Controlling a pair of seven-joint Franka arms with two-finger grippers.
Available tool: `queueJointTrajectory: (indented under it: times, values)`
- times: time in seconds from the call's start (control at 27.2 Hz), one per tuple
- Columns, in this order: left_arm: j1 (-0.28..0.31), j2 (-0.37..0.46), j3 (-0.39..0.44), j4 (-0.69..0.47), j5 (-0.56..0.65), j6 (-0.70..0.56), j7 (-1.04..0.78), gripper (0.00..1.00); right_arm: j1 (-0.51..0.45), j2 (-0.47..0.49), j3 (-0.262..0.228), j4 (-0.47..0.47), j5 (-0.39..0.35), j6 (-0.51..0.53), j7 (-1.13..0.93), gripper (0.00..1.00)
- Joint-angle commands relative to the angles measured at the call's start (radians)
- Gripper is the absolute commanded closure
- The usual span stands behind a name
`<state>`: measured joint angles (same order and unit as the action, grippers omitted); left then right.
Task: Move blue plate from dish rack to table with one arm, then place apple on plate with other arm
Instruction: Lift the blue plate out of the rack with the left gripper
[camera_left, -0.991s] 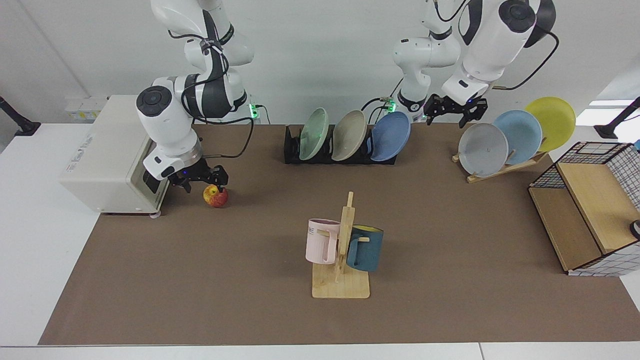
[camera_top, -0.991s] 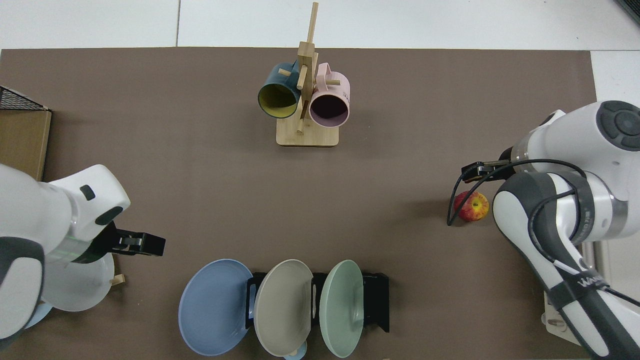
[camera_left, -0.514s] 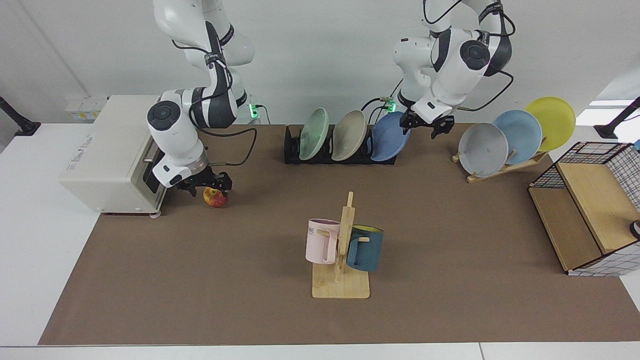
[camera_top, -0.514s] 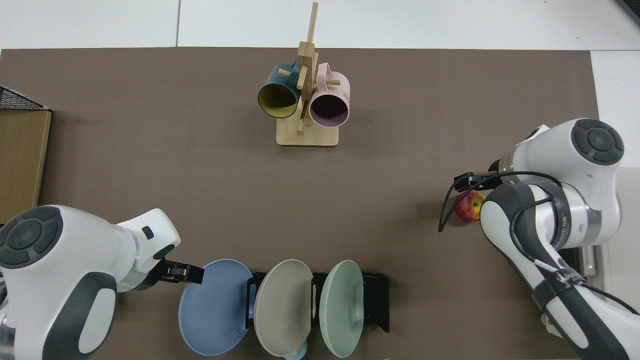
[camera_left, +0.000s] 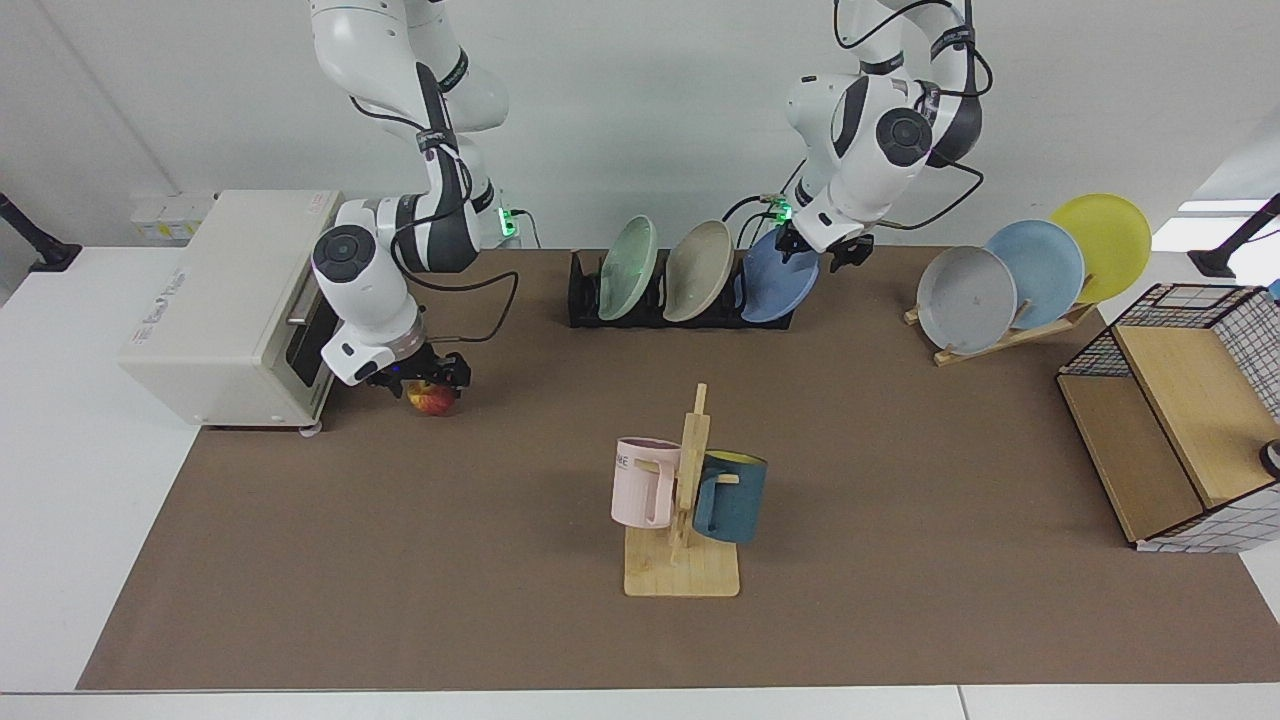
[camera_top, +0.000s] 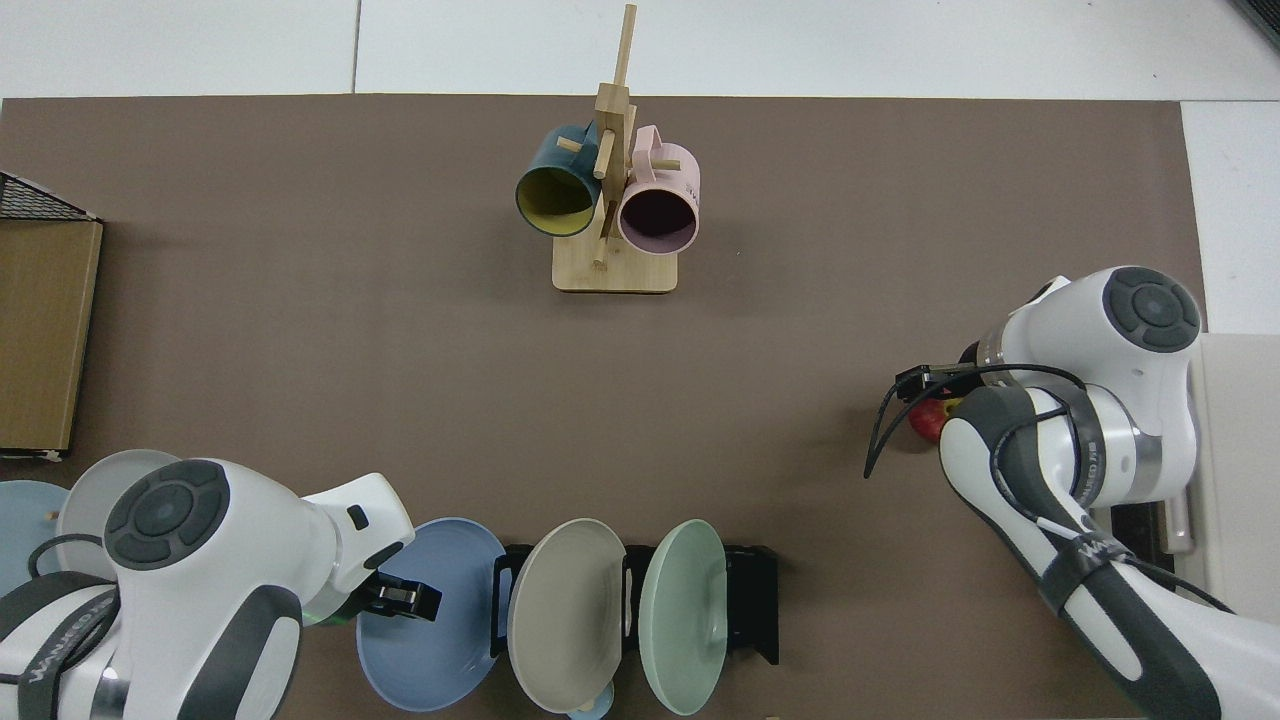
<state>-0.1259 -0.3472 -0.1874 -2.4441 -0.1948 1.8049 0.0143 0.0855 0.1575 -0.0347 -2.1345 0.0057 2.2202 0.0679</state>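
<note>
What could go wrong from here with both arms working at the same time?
The left gripper is at the rim of the blue plate, which stands beside the beige plate in the dish rack; pulling it out could drag or tip that neighbour. The right gripper sits over the apple beside the white appliance; the round apple might roll away, and the arm is close to the appliance.

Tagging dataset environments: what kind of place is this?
Likely a robotics lab staged as a kitchen: two white robot arms at a brown-matted table, a black slotted dish rack of plates, a wooden mug tree.
</note>
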Motion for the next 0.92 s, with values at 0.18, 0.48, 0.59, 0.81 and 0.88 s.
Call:
queueJointTrajectory:
  times: [0.18,0.48,0.59,0.81,0.88]
  values:
    - [-0.008,-0.062,-0.079,-0.027,-0.015,-0.059,-0.048,0.77,-0.009,0.005,0.004,-0.082,-0.016,0.102,0.016,0.00]
    - [0.000,-0.064,-0.089,0.002,0.014,-0.110,-0.045,0.79,-0.010,0.011,0.004,-0.091,-0.041,0.110,0.016,0.01]
    - [0.005,-0.064,-0.089,0.027,0.053,-0.147,-0.051,0.84,-0.012,0.013,0.004,-0.093,-0.049,0.110,0.004,0.05]
    - [0.006,-0.064,-0.089,0.076,0.120,-0.183,-0.096,0.90,-0.016,0.017,0.004,-0.094,-0.059,0.108,-0.026,0.44]
    - [0.006,-0.064,-0.089,0.094,0.141,-0.190,-0.109,0.91,-0.016,0.019,0.004,-0.093,-0.058,0.107,-0.039,0.65]
